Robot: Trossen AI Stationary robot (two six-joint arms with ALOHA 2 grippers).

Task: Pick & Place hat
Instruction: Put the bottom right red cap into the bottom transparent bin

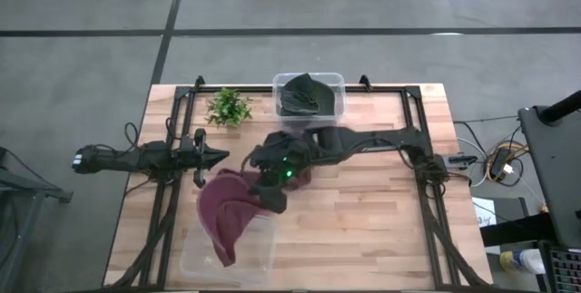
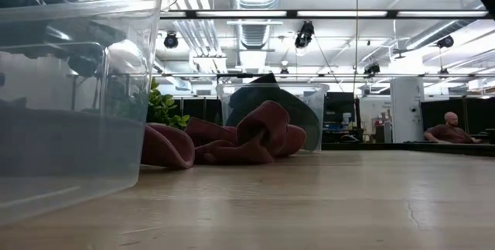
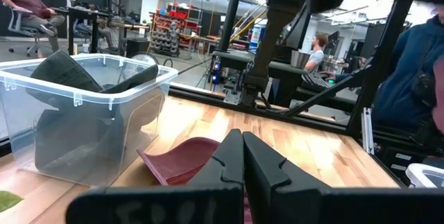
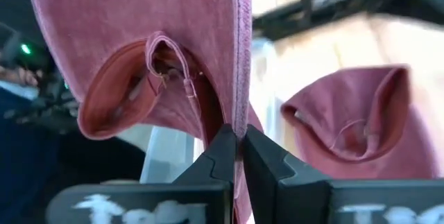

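Observation:
One maroon hat is held in the air over a clear bin (image 1: 227, 255) at the near edge; another lies at the table's middle; the low view shows it (image 2: 232, 143) resting on the wood. My right gripper (image 1: 272, 186) reaches in from the right and is shut on one maroon hat (image 4: 159, 50). The second maroon hat (image 4: 361, 123) lies on the table. My left gripper (image 1: 221, 156) is shut and empty, level above the table just left of the hats; a maroon brim (image 3: 182, 160) shows beyond its fingertips (image 3: 243, 156). My right gripper pinches a thin stitched edge of the maroon hat (image 4: 240, 116) between its two fingertips. The hat spreads out beyond the fingers with its strap opening (image 4: 163, 61) showing. The fingers slant down from the table's right. The hat's lower part is off the table.
A clear bin (image 1: 309, 95) at the far edge holds a dark green hat (image 3: 69, 78). A small green plant (image 1: 229, 107) stands left of it. Black frame rails (image 1: 427, 175) run along both sides of the table. Bare wood lies at the near right (image 1: 363, 229).

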